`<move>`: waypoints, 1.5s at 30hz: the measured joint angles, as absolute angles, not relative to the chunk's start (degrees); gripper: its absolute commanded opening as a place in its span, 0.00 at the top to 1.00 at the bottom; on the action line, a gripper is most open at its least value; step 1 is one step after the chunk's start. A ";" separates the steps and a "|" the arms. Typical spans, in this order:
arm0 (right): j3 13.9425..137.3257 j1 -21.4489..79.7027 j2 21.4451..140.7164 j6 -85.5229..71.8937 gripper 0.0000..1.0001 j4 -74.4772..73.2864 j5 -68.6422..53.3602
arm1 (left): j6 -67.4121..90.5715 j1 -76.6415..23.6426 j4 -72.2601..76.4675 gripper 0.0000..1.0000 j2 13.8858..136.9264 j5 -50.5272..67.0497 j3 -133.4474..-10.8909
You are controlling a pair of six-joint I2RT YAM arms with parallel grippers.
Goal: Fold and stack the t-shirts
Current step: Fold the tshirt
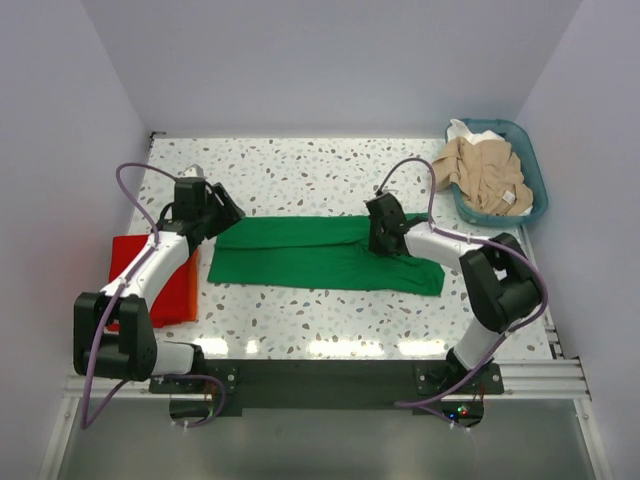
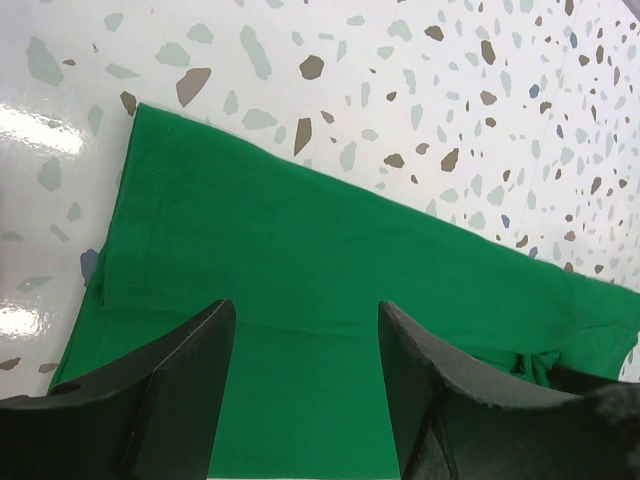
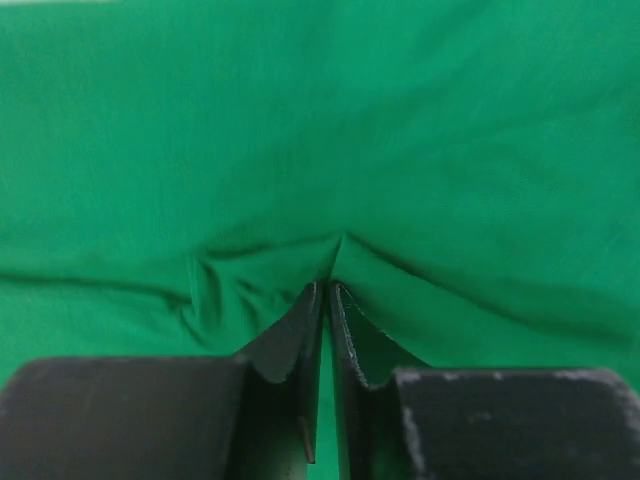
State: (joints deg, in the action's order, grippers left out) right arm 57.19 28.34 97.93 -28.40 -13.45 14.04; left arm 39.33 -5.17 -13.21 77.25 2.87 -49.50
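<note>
A bright green t-shirt (image 1: 300,255) lies folded into a long strip across the middle of the table. My left gripper (image 1: 222,212) hovers open over its left end, and in the left wrist view green cloth (image 2: 330,250) shows between the spread fingers of that gripper (image 2: 305,310). My right gripper (image 1: 385,235) sits on the strip's right part. In the right wrist view its jaws (image 3: 327,285) are shut on a pinched ridge of green cloth (image 3: 300,120). A folded red t-shirt (image 1: 178,290) lies at the left, partly under my left arm.
A teal basket (image 1: 535,175) at the back right corner holds a crumpled beige t-shirt (image 1: 485,170) and a bit of white cloth (image 1: 470,130). The speckled table (image 1: 300,175) is walled at the left, back and right.
</note>
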 measured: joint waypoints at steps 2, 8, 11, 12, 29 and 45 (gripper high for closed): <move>55.09 30.20 97.10 -29.71 0.94 -13.98 14.04 | 39.33 -5.17 -13.21 0.36 77.14 2.90 -49.50; 50.41 34.85 90.35 -34.15 0.97 -14.39 13.74 | 39.33 -5.17 -13.23 0.37 77.10 3.07 -49.50; 49.10 36.07 87.22 -36.10 0.91 -13.91 13.32 | 39.33 -5.17 -13.23 0.36 77.10 3.25 -49.50; 48.97 36.23 86.48 -36.56 0.88 -13.89 13.06 | 39.33 -5.17 -13.23 0.36 77.10 3.29 -49.50; 55.29 36.27 94.96 -29.65 0.79 -17.12 14.50 | 39.33 -5.17 -12.97 0.36 77.06 4.56 -49.25; 58.50 36.27 97.62 -23.90 0.71 -20.38 22.02 | 39.29 -5.17 -12.93 0.36 77.06 5.37 -48.95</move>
